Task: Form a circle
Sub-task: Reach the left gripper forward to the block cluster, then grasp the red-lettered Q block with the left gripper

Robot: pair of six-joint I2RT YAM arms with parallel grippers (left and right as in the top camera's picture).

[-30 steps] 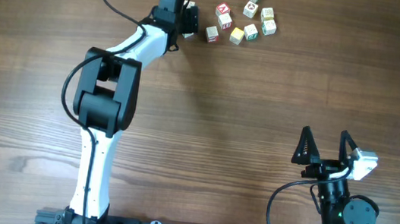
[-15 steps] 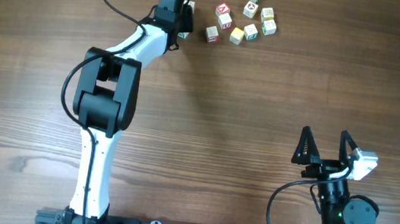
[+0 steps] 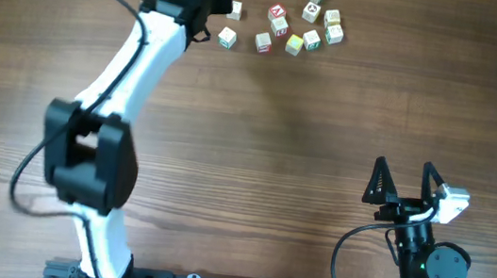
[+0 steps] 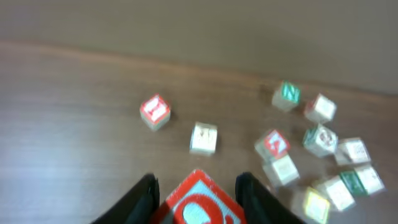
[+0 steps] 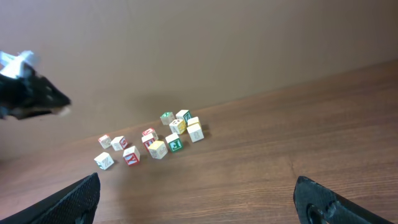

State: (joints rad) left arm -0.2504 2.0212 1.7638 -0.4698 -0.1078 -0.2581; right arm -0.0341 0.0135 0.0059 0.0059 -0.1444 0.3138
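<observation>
At the lower right of the overhead frame, the right gripper (image 3: 405, 168) is seen with its jaws spread wide and nothing between them. At the top edge, left of centre, the left gripper (image 4: 198, 186) is clamped on a red-marked cube (image 4: 199, 208), one corner turned forward. Beyond those jaws, the letter cubes (image 3: 280, 27) are scattered on the counter (image 3: 274, 161) in a loose band stretched left to right, not yet a ring.

Two robot arms (image 3: 135, 59), one table (image 3: 327, 120), and fourteen letter blocks (image 3: 294, 43) that I can count. Thirteen lie on the wood, and one red-marked block (image 4: 198, 208) sits in the left gripper (image 4: 196, 186).
</observation>
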